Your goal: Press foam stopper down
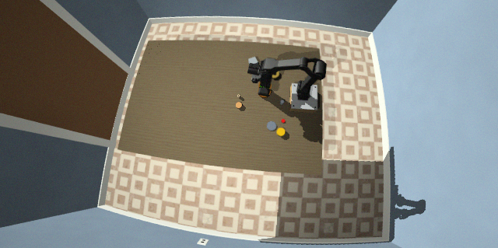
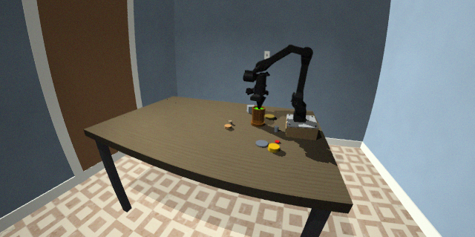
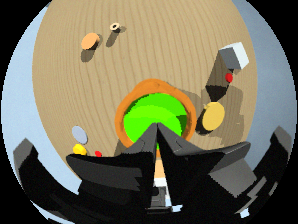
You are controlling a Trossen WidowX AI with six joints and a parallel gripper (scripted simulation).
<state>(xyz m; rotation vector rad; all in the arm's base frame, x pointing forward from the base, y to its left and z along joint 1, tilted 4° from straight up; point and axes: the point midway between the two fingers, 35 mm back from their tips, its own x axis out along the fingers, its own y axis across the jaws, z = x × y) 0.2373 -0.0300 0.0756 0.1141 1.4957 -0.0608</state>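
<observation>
An orange-brown jar (image 2: pixel 257 117) stands upright on the table near the arm's base; it also shows in the overhead view (image 1: pixel 264 92) and in the wrist view (image 3: pixel 156 119). A bright green foam stopper (image 3: pixel 154 117) fills its mouth, and its green top (image 2: pixel 258 108) shows at about the rim. My gripper (image 2: pixel 259 104) is shut with nothing between the fingers. It points straight down, with its tips (image 3: pixel 160 129) on the stopper's top, near the middle.
A grey cube (image 3: pixel 233 55), a tan disc (image 3: pixel 213 115) and a small red thing (image 3: pixel 229 78) lie beside the jar. An orange disc (image 2: pixel 228 126), a grey disc (image 2: pixel 261 143), a yellow disc (image 2: pixel 274 147) and a red button (image 2: pixel 277 141) lie nearer the front. The arm's base (image 2: pixel 301 125) stands to the right.
</observation>
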